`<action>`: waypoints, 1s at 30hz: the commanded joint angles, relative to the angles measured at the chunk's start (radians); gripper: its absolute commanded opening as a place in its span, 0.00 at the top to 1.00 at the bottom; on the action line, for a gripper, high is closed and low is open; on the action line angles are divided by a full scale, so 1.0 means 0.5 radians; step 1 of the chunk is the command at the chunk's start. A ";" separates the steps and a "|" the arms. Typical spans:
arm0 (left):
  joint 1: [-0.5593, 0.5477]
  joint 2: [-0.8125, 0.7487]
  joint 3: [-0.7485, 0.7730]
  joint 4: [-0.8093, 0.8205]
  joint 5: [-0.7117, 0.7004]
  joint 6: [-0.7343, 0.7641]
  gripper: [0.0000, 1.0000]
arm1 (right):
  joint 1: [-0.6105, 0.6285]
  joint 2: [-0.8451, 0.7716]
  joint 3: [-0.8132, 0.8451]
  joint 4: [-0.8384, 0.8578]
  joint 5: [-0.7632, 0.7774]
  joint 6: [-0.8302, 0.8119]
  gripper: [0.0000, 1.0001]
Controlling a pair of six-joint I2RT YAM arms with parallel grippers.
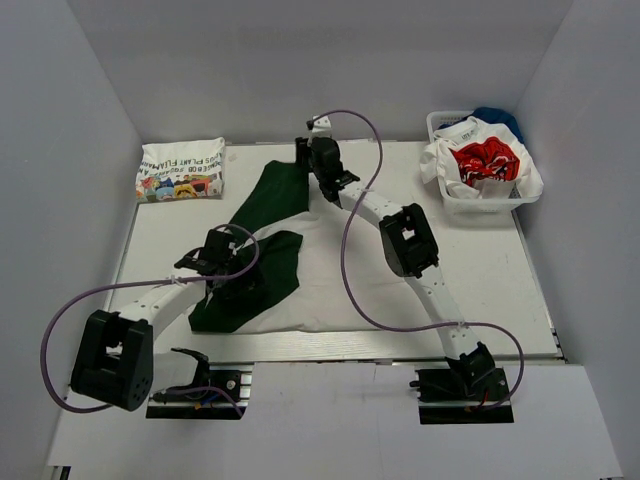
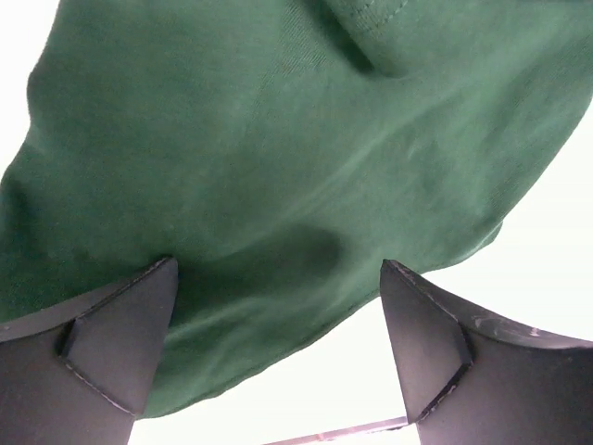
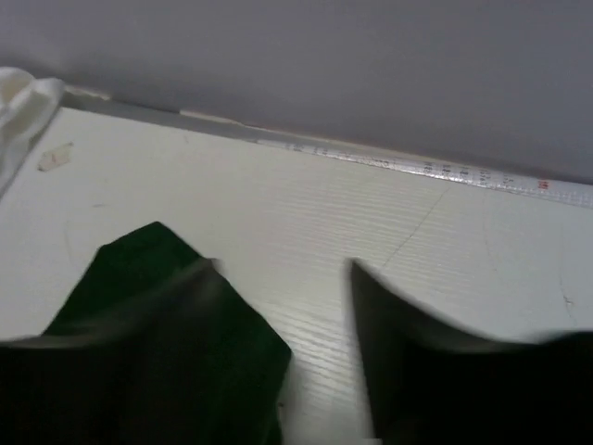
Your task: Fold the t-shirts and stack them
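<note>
A white t-shirt with dark green sleeves lies spread on the white table, its green part running from the back centre to the front left. My left gripper (image 1: 228, 262) is low over its front part. In the left wrist view it (image 2: 278, 269) is open, with the green cloth (image 2: 278, 139) and its edge between the fingers. My right gripper (image 1: 308, 155) is at the shirt's far corner. In the right wrist view it (image 3: 285, 269) is open and blurred, with the green corner (image 3: 139, 260) by its left finger. A folded white t-shirt (image 1: 180, 168) with a colourful print lies at the back left.
A white mesh basket (image 1: 450, 200) at the back right holds crumpled tees, one red-printed (image 1: 485, 160) and one blue. White walls close in the table on three sides. A bit of white cloth (image 3: 23, 107) shows at the left edge of the right wrist view.
</note>
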 commanded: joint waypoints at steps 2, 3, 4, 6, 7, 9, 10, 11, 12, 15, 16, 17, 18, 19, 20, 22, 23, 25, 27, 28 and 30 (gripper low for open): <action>-0.004 0.062 0.095 -0.004 -0.016 0.012 0.00 | -0.019 0.068 0.112 0.623 -0.350 -0.165 0.10; -0.004 0.083 0.132 -0.022 -0.059 0.012 0.00 | -0.016 0.050 0.115 0.529 -0.391 -0.198 0.10; -0.004 0.083 0.163 -0.022 -0.090 0.033 0.00 | -0.010 -0.087 0.082 0.479 -0.492 -0.211 0.10; -0.004 0.107 0.282 -0.075 -0.169 0.051 0.00 | -0.010 -0.229 -0.111 0.412 -0.542 -0.214 0.10; -0.004 0.126 0.325 -0.096 -0.188 0.076 0.00 | 0.002 -0.488 -0.285 0.345 -0.542 -0.205 0.10; -0.004 0.150 0.427 -0.069 -0.207 0.076 0.00 | -0.004 -0.668 -0.580 0.259 -0.469 -0.153 0.10; -0.004 0.172 0.457 -0.041 -0.228 0.094 0.00 | -0.010 -0.842 -0.669 0.149 -0.413 -0.116 0.10; 0.018 0.196 0.521 -0.017 -0.228 0.094 0.00 | -0.013 -1.010 -0.928 0.035 -0.322 -0.028 0.10; 0.018 0.270 0.564 0.026 -0.228 0.125 0.00 | -0.013 -1.182 -1.013 -0.011 -0.290 0.058 0.10; 0.043 0.469 0.898 -0.049 -0.387 0.186 0.00 | -0.046 -1.545 -1.433 -0.327 -0.079 0.188 0.10; 0.043 0.643 1.130 -0.083 -0.388 0.223 0.00 | -0.083 -1.607 -1.580 -0.586 0.046 0.321 0.10; 0.043 0.733 1.248 -0.111 -0.388 0.311 0.00 | -0.108 -1.762 -1.709 -0.662 0.059 0.356 0.10; 0.043 0.812 1.355 -0.130 -0.409 0.333 0.00 | -0.132 -1.794 -1.807 -0.726 0.090 0.381 0.10; 0.043 0.965 1.542 -0.130 -0.433 0.352 0.00 | -0.236 -1.828 -1.851 -0.863 0.124 0.469 0.10; 0.061 1.055 1.650 -0.130 -0.434 0.407 0.00 | -0.276 -1.871 -1.909 -0.965 0.121 0.488 0.10; 0.061 1.264 2.058 -0.225 -0.553 0.441 0.00 | -0.448 -1.868 -1.919 -1.086 0.103 0.553 0.10; 0.061 1.507 2.217 -0.274 -0.577 0.481 0.00 | -0.488 -1.841 -1.913 -1.159 0.081 0.562 0.10; 0.079 1.781 2.764 -0.466 -0.694 0.542 0.00 | -0.601 -1.776 -1.873 -1.245 0.136 0.605 0.10; 0.079 2.209 3.168 -0.583 -0.719 0.637 0.00 | -0.648 -1.706 -1.845 -1.270 0.167 0.639 0.10; 0.101 2.349 3.595 -0.699 -0.698 0.662 0.00 | -0.724 -1.681 -1.818 -1.270 0.137 0.639 0.10; 0.119 2.543 3.865 -0.679 -0.655 0.714 0.00 | -0.770 -1.584 -1.750 -1.306 0.121 0.660 0.10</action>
